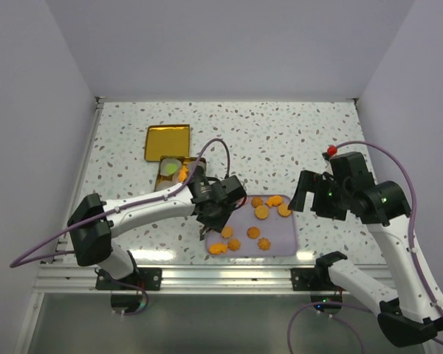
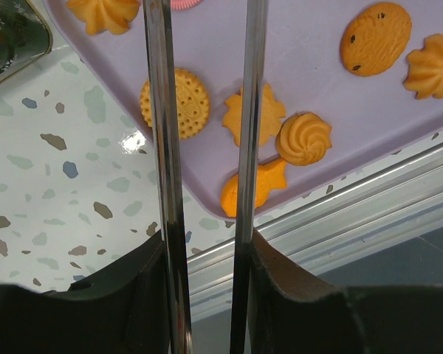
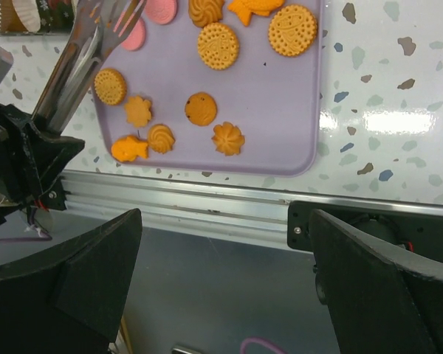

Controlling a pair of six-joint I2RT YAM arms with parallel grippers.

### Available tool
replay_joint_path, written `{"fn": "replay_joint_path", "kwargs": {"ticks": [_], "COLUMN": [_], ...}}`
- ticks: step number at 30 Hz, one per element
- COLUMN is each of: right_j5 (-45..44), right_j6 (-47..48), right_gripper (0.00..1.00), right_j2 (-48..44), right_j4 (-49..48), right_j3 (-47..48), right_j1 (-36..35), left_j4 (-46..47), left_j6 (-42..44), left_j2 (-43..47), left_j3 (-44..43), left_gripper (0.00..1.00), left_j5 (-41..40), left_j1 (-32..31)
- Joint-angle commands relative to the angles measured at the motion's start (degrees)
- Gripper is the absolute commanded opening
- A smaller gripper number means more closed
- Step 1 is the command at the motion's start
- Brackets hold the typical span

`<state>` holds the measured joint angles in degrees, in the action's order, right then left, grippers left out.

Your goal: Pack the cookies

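Top view: cookies [image 1: 262,212] mostly unpacked on tray [image 1: 288,243] at tabletop's near edge, centre. Tin [image 1: 179,171] toward far-left corner, nearly unfilled. Left end effector [image 1: 215,225] over tray, slightly parted, empty. Right end effector [image 3: 221,295] wide apart, idle.

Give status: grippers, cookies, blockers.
Left gripper open above the lavender tray, holding nothing. Right gripper open, off to the side. Cookies loose on tray. Nothing in the way.

Robot lab test cell, plain white walls [image 1: 229,44], speckled table [image 1: 280,140], aluminium rail [image 1: 221,276]
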<state>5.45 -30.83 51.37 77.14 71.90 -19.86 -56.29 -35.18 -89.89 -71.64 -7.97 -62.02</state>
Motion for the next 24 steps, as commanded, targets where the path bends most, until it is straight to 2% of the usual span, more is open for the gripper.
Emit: {"fn": "replay_joint_path", "kwargs": {"ticks": [1,8,12,24], "right_j5": [-0.88,-0.80,-0.53,-1.06], "right_j6": [-0.72,-1.07,-1.25,-0.99], "right_gripper": [0.99,0.99,0.99,0.99], "right_j2": [-0.84,-1.54,-1.80,-2.16], "right_j4": [4.51,4.51,4.24,4.16], "right_j3": [0.26,-0.44,-0.97,-1.50], "right_j1": [-0.18,-0.01,-0.09,-0.09], "left_j4": [1.63,0.83,-0.04,-0.22], "left_j6": [-0.07,-0.68,-1.21,-1.12], "left_j2": [-0.55,-1.52,-1.96,-4.15], "left_j3": [-1.93,-1.93,-1.84,-2.19], "left_gripper": [0.42,0.43,0.50,0.50], "left_j5": [-0.47,-2.14,-3.02,-3.19], "left_j1": [-0.82,-1.88,-2.32,-3.55]}}
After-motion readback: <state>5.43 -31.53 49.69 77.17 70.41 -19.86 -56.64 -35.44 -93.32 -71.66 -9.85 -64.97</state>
